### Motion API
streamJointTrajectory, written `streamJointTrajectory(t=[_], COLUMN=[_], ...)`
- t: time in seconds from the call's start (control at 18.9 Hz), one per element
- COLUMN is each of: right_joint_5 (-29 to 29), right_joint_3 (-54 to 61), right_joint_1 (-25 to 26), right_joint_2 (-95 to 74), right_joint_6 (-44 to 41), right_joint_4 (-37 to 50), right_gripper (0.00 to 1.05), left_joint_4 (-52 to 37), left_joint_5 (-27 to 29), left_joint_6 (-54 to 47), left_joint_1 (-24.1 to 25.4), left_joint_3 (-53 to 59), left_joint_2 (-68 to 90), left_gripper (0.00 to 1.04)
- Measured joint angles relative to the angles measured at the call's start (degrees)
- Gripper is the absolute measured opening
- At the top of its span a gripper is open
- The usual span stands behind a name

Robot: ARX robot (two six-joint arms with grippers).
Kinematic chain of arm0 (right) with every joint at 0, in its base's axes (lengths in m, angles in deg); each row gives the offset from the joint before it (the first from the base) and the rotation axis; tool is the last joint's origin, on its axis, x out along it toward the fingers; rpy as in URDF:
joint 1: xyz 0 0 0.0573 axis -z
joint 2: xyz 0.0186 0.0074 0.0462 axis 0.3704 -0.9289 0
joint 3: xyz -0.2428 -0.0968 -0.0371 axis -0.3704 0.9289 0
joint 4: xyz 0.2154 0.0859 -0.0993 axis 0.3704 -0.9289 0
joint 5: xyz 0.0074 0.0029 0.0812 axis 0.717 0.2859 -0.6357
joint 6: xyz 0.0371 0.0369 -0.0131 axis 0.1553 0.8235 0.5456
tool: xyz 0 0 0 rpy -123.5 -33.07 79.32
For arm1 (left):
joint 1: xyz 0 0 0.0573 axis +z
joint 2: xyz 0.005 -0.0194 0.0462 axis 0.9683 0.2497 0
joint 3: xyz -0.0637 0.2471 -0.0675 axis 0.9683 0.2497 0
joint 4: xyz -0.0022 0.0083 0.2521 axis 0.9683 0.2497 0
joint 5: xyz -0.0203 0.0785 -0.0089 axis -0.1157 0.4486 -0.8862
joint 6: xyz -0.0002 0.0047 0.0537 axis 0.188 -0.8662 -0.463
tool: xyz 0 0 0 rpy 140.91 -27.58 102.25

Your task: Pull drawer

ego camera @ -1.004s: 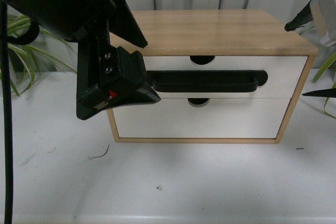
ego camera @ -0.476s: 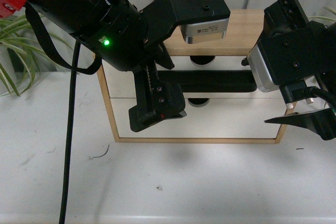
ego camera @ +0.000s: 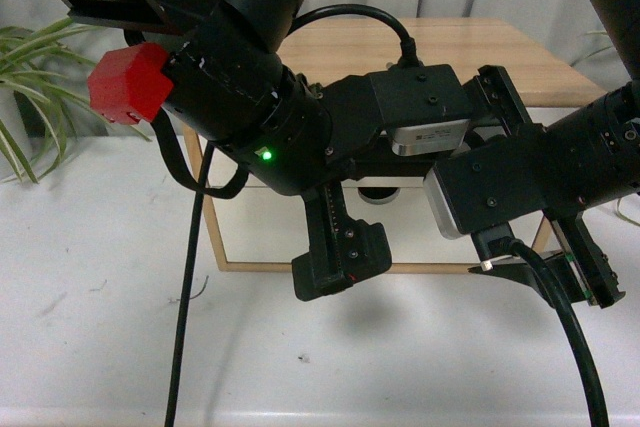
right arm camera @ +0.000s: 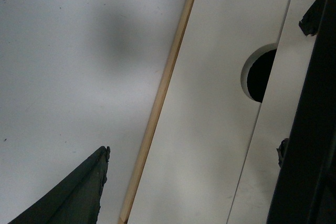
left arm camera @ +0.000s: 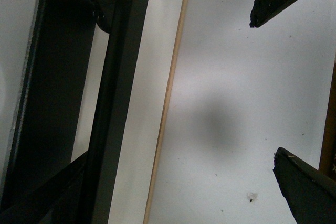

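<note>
In the front view both arms crowd in front of the wooden cabinet [ego camera: 430, 47] and hide most of the drawer. The right wrist view shows a strip of the drawer's white front [right arm camera: 257, 182] beside its black bar handle [right arm camera: 310, 129], level with the front below it. The handle [left arm camera: 121, 103] also runs long and dark through the left wrist view. My left gripper [ego camera: 345, 262] [left arm camera: 264, 88] is open around the drawer's black bar handle, one finger behind it and one in front. My right gripper [ego camera: 540, 277] [right arm camera: 193, 153] is open too, around the same handle.
The plain lower drawer front [ego camera: 260, 227] [right arm camera: 210, 103] has a half-round notch [right arm camera: 257, 74]. The cabinet stands on a white table [ego camera: 300, 367]. A black cable [ego camera: 190, 297] hangs from the left arm. Green plant leaves [ego camera: 30, 57] spread at the far left.
Both arms have swung down and inward in front of the cabinet, now covering the handle in the front view. The cabinet and its drawers have not moved.
</note>
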Motion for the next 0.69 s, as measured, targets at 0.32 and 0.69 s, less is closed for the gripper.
streamJointTrajectory(t=[0.32,0.69], right_joint_5=[0.0,0.0], right_joint_3=[0.7,1.3], right_joint_1=[0.0,0.0], right_joint_2=[-0.7,-0.7], right_joint_6=[0.0,0.0], right_joint_4=[1.6,2.1], right_gripper=[0.98,0.98], left_joint_4=[-0.6,-0.9], left_joint_5=[0.2,0.2], left_joint_6=[0.0,0.0], left_joint_1=[-0.5,-0.7], left_joint_3=[0.0,0.0], left_joint_2=[0.8,1.3], left_gripper=[0.98,0.98])
